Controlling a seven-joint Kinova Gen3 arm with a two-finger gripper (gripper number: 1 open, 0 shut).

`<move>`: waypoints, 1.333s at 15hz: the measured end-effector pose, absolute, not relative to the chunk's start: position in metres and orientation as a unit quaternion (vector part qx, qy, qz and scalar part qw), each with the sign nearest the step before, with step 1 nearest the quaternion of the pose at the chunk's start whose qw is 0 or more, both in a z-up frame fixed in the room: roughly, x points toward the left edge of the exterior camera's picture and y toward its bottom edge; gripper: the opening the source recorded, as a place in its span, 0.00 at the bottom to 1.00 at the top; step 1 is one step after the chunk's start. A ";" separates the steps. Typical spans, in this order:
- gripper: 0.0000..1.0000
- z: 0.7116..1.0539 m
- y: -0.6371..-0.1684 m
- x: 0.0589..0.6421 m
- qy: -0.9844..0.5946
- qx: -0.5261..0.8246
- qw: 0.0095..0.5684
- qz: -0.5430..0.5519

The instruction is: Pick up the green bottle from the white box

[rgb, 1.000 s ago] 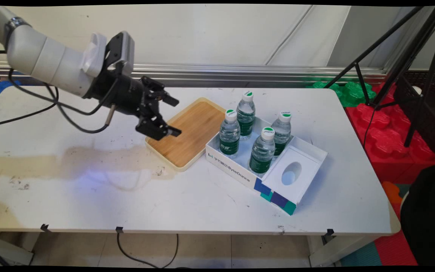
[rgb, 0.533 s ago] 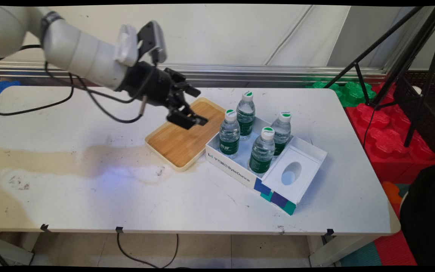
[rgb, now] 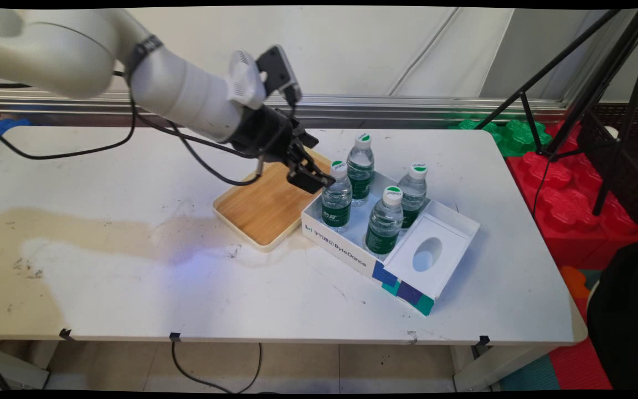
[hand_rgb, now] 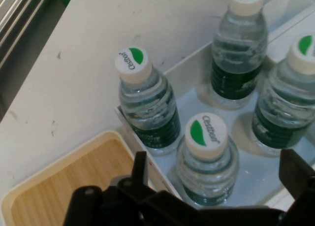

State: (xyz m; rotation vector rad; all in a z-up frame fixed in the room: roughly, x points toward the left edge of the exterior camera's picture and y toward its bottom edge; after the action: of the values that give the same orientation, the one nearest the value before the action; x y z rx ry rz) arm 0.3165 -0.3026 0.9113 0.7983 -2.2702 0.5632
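Spread apart and empty, the black gripper (rgb: pixel 319 176) is held over the right edge of the bamboo tray (rgb: pixel 266 197), just beside the nearest water bottle (rgb: pixel 336 197). In the hand view the two fingers (hand_rgb: pixel 139 169) are seen rising on either side of that bottle's white cap (hand_rgb: pixel 208 129), apart from it, with nothing between them but the bottle below.

On the desk (rgb: pixel 130 277), near its back edge and left of centre, the tray is set at an angle, its cream rim and wooden floor uncovered apart from the part hidden by the hand. A brownish shadow (rgb: pixel 75 233) is cast over the left part of the desk.

Just right of the tray, touching or nearly touching it, an open white box (rgb: pixel 346 249) lettered ByteDance is placed at an angle. Four water bottles with green labels and white caps stand upright in it: the nearest one at the box's left corner, a second (rgb: pixel 360 169) at the back corner, a third (rgb: pixel 384 220) toward the front, and a fourth (rgb: pixel 413 194) at the right. The box's white insert (rgb: pixel 427 249), with an oval hole, fills its right-hand end.

Beyond the desk's right edge, red foam blocks (rgb: pixel 562 183) and a black tripod (rgb: pixel 574 83) are seen.
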 end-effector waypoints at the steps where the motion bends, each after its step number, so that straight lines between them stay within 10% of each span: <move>1: 1.00 0.907 -0.306 0.310 -0.868 0.312 0.321 0.216; 20: 1.00 0.848 -0.349 0.251 -0.873 0.360 0.261 0.203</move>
State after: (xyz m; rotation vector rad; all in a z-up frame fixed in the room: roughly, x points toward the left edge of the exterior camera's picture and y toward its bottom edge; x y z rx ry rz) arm 0.2512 -0.3487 0.8477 0.9744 -2.3631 0.5494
